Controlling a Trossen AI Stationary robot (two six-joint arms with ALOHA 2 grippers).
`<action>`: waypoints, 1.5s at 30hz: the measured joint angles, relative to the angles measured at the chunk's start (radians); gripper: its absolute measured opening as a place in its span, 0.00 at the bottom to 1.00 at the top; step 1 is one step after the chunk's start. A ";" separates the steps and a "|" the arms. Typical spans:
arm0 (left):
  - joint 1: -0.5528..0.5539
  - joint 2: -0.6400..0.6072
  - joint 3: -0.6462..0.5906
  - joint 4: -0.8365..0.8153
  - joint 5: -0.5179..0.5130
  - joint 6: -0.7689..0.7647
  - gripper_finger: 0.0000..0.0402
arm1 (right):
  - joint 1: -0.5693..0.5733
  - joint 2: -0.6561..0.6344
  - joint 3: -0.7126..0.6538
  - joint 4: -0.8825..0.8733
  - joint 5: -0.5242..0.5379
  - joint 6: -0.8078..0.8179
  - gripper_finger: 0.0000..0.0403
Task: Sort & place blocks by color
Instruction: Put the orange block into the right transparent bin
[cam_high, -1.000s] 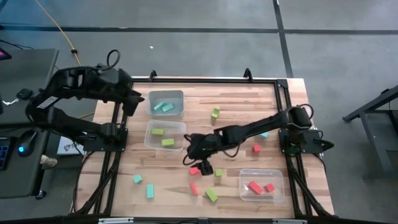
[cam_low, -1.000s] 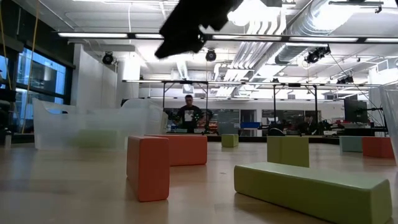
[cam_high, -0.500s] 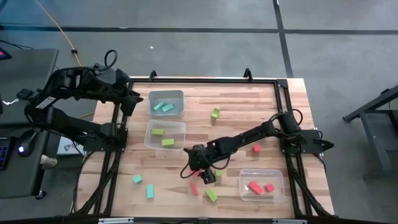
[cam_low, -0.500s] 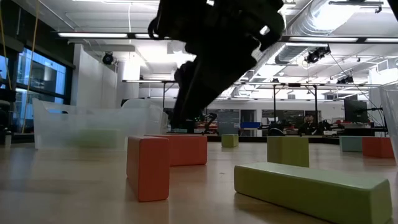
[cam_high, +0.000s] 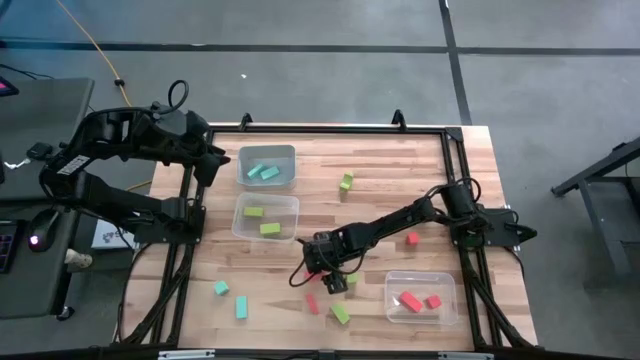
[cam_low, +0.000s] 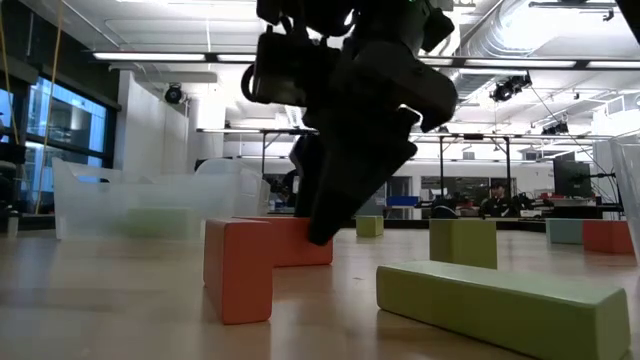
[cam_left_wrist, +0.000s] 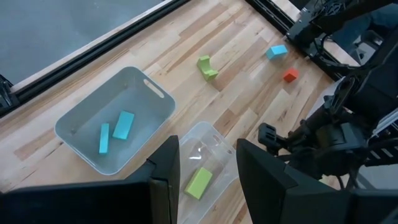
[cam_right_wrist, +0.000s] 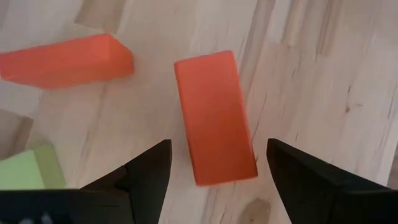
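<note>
Blocks partly sorted. Red-orange bar (cam_right_wrist: 214, 118) lies flat on table (cam_high: 380, 170), between spread fingers of right gripper (cam_right_wrist: 214, 165), not yet gripped; second red-orange bar (cam_right_wrist: 65, 60) just beside.

Done: two cyan pieces in far-left bin (cam_high: 267, 166), two green in bin (cam_high: 266, 218) next nearer, two red in near-right bin (cam_high: 420, 298).

Left loose: two cyan blocks (cam_high: 231, 298) near left, green bar (cam_high: 340, 313) at near edge, green piece (cam_high: 346, 181) far centre, red cube (cam_high: 412, 239) toward the right.

Left gripper (cam_left_wrist: 208, 171) waits above far-left bins, fingers partly apart, holding nothing.

Judgement: roughly one third done.
</note>
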 joint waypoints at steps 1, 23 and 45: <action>0.000 0.000 0.000 0.000 0.000 0.000 0.27 | 0.000 0.000 0.000 0.000 0.002 0.000 0.62; 0.000 0.000 0.000 0.000 0.000 0.036 0.28 | 0.007 -0.008 0.000 -0.010 -0.006 0.178 0.27; 0.000 0.000 0.000 0.000 0.000 0.218 0.27 | 0.032 -0.031 0.397 -0.506 0.453 0.501 0.27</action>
